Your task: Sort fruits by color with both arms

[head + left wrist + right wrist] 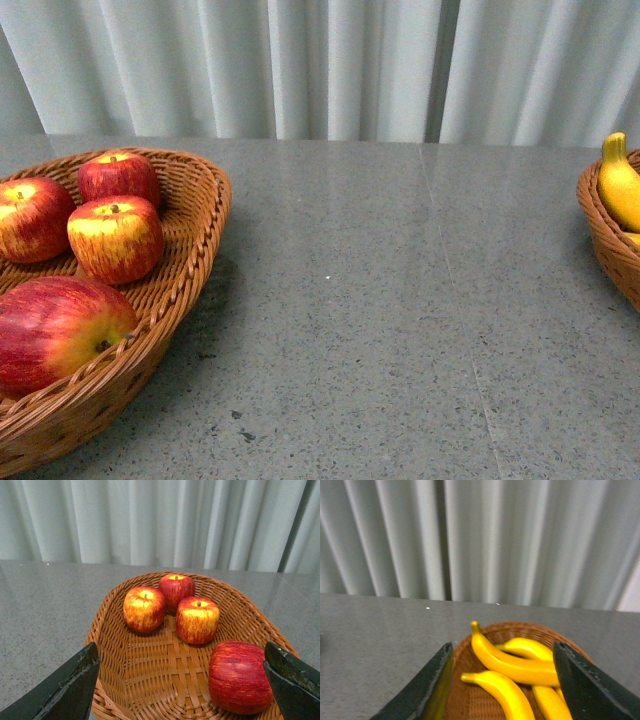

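On the grey desk (380, 300), four red apples (197, 620) sit in the left basket (190, 240) and the yellow bananas (515, 665) lie in the right basket (520, 629). Between the two baskets no fruit shows. Over the apples the left hand (182, 680) hangs open and empty; over the bananas the right hand (502, 680) is likewise spread, holding nothing. Sorting looks finished; next, I judge, both arms need only draw clear.

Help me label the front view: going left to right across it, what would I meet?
Left wicker basket holding four red apples → bare grey table → right wicker basket holding a banana, cut off by the picture's edge.
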